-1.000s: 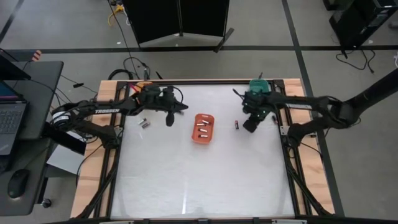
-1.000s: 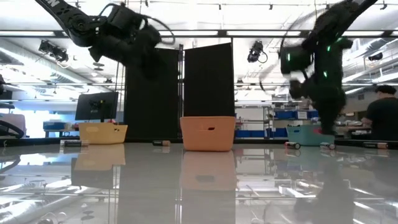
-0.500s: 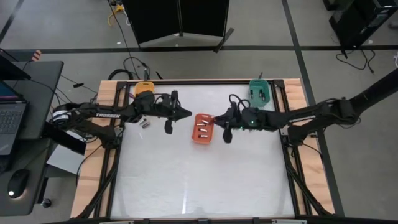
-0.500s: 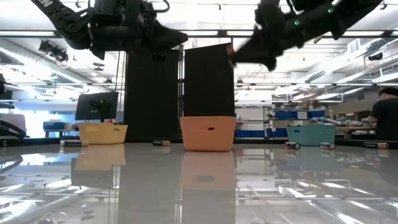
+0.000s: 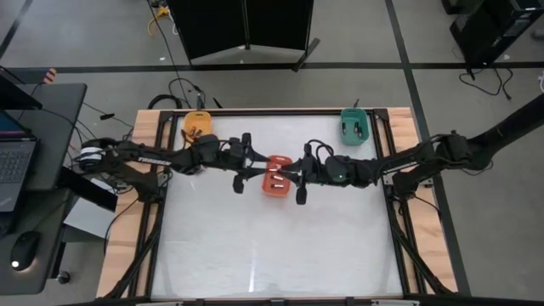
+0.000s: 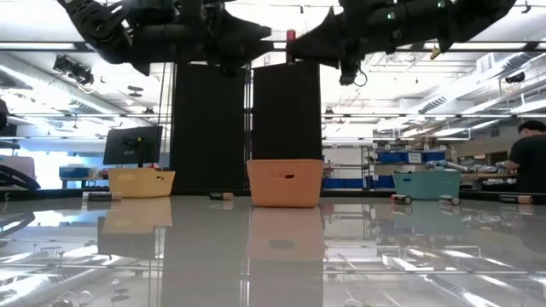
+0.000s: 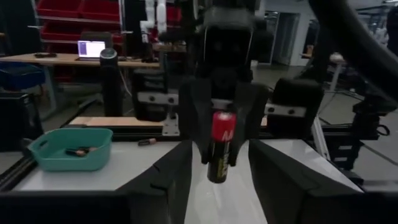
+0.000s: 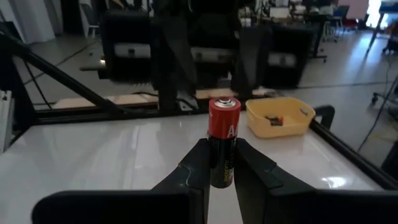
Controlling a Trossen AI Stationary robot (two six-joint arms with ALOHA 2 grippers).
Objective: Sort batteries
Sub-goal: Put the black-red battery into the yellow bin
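Overhead, the right gripper (image 8: 222, 163) pinched a red-and-black battery (image 8: 224, 142) upright above the red-orange tray (image 5: 277, 175), facing the left gripper (image 7: 214, 171), whose fingers stood spread.

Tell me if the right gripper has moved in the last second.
Yes. In the high view the right gripper has swung from beside the teal tray across to the red-orange tray, meeting the left gripper there.

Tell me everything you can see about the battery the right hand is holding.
The battery is a small cylinder, red on top and dark below, with a silvery cap and pale lettering. It stands upright between the right hand's two dark fingers, which clamp its lower half. It hangs above the red-orange tray mid-table, facing the open left hand.
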